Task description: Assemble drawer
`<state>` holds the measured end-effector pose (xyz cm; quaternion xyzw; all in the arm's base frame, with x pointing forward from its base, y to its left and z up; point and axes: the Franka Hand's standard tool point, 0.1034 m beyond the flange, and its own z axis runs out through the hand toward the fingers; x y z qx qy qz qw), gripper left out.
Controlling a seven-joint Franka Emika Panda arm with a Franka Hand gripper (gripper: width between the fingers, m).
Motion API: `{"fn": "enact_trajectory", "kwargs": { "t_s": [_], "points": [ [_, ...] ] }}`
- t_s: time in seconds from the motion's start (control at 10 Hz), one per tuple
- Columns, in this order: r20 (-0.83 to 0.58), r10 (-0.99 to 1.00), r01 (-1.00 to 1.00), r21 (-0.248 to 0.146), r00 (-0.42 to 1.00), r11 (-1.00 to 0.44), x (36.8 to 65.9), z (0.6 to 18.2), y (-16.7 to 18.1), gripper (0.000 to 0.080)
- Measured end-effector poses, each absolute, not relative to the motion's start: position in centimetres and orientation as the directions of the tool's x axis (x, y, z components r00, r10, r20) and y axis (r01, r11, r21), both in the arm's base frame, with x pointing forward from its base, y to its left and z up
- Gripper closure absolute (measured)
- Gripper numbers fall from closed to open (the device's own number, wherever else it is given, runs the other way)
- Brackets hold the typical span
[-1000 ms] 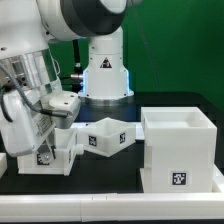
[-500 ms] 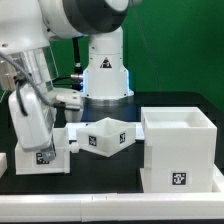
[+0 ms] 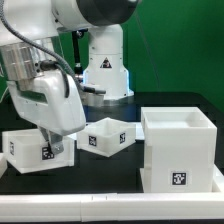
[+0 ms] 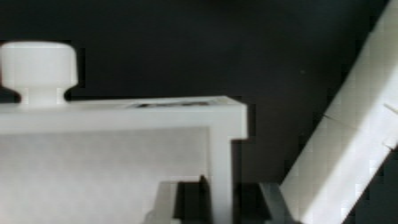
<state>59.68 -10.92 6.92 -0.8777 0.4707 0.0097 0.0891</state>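
The drawer's parts stand on the black table. The large white casing (image 3: 178,148) is at the exterior view's right, with a tag on its front. One small tray (image 3: 106,136) lies in the middle. The other small tray (image 3: 28,147) is at the left. My gripper (image 3: 57,138) is at that left tray's front wall, with the wall between the fingers. In the wrist view the gripper (image 4: 235,203) is shut on the thin wall of this tray (image 4: 116,145), whose round knob (image 4: 39,70) sticks out. The white edge of another part (image 4: 352,150) slants beside it.
The arm's white base (image 3: 105,68) stands behind the middle tray before a green backdrop. The table's white front edge (image 3: 110,200) runs along the bottom of the exterior view. My arm's body hangs over the left tray and hides part of it.
My arm has swung and turned over the left tray. The tray has turned with it and now shows its left end as well. The middle tray and the casing have not moved.
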Motion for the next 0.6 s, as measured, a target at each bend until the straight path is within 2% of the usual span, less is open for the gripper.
{"fn": "enact_trajectory", "kwargs": {
  "t_s": [0.2,0.3,0.4,0.6],
  "points": [
    [-0.078,-0.755,-0.756,-0.155,0.651,-0.636,59.7,6.9,-11.0,0.0761],
    [0.004,-0.581,-0.574,-0.154,0.814,-0.804,60.3,7.3,-10.6,0.0761],
    [0.036,-0.452,-0.441,-0.162,0.891,-0.883,60.5,7.7,-9.9,0.0761],
    [0.080,-0.324,-0.311,-0.142,0.943,-0.940,60.2,8.4,-7.9,0.0761]
  ]
}}
